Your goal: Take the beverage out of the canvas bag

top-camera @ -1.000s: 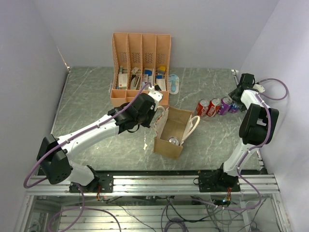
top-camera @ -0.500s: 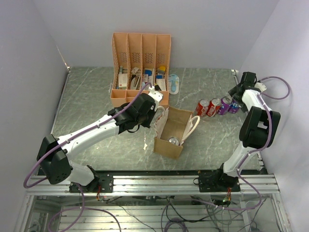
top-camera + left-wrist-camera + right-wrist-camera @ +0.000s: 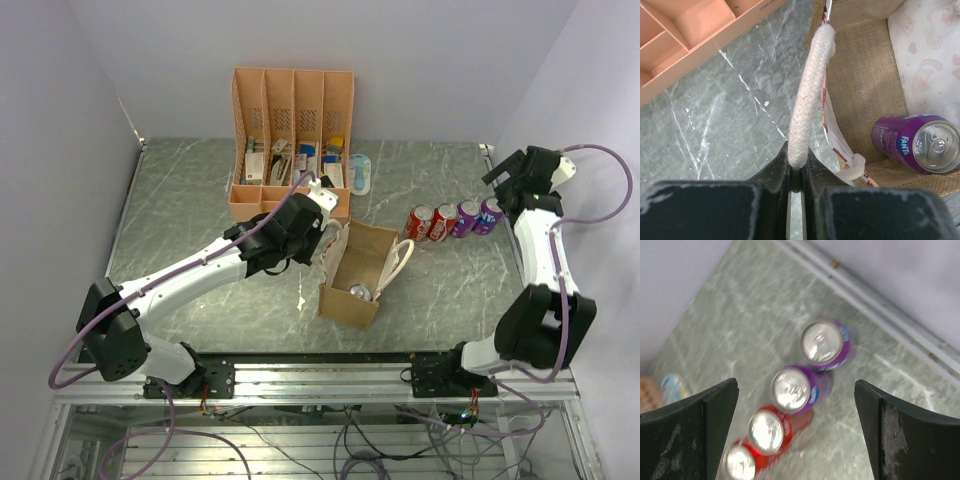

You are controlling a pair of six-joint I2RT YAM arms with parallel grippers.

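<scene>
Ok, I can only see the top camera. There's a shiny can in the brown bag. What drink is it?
Observer: The left wrist view shows a purple Fanta can inside the canvas bag.
Operator: And what's the left arm pinching?
Observer: The left end effector is shut on the bag's white rope handle.
Operator: Is the other arm holding a can?
Observer: No. In the right wrist view, the right end effector is wide open above the four cans on the table, with nothing between its fingers.
</scene>
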